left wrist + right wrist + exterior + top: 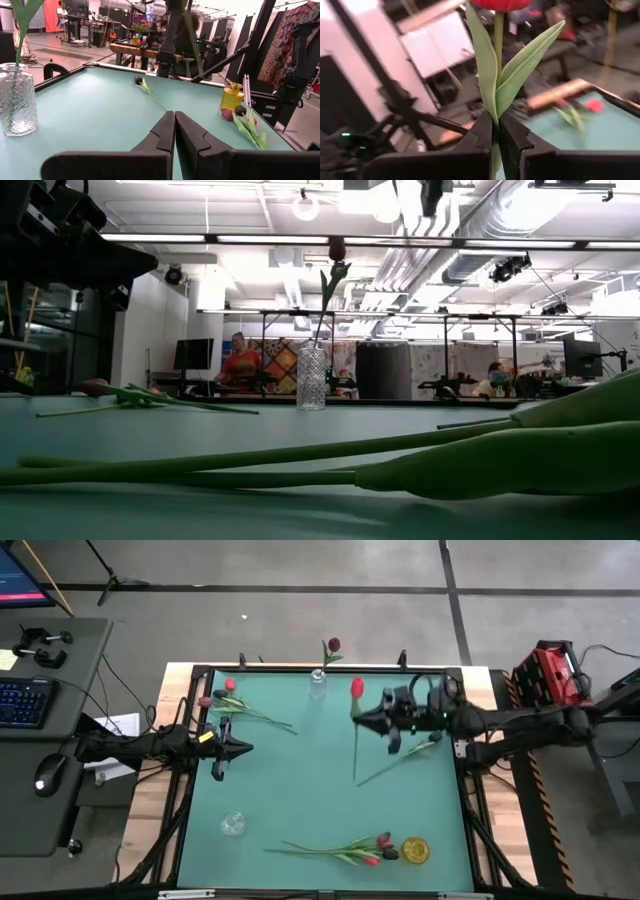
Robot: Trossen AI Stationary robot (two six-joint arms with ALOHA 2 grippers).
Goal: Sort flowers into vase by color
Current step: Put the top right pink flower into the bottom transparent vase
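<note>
My right gripper [358,717] is over the table's far middle, shut on a red flower [357,688] with a long green stem. A dark maroon flower [333,645] stands with its stem in a clear glass vase [318,683] at the far edge. Other flowers lie flat on the table at the far left [232,700], right of centre [400,760] and near the front edge [345,850]. My left gripper [222,752] waits shut near the left edge, holding nothing. My right gripper pinches the red flower's stem [495,120] between its two fingers, just below where the leaves branch off. The fingers come level from the table's right side and lie across the stem. The flower is lifted clear of the table, its head [500,4] upward.
A second clear vase [232,824] stands near the front left. A small yellow vase [414,851] stands at the front right, beside the flowers lying there. People and workbenches show in the room beyond the table.
</note>
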